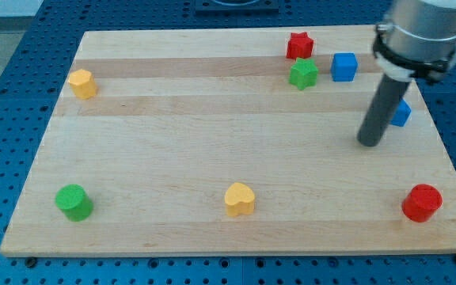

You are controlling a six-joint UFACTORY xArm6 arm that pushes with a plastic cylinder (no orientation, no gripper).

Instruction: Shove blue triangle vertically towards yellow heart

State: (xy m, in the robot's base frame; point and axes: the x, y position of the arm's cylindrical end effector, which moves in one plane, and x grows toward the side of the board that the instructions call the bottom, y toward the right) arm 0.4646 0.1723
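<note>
The blue triangle [401, 113] lies near the board's right edge, partly hidden behind my rod. My tip [368, 142] rests on the board just left of and below it; I cannot tell whether they touch. The yellow heart [240, 199] sits low on the board, near the middle of the bottom edge, far left of and below my tip.
A red star [299, 45], a green star [303, 74] and a blue cube [343, 66] cluster at the top right. A yellow block [82, 83] sits at the top left, a green cylinder [74, 202] at the bottom left, a red cylinder [422, 203] at the bottom right.
</note>
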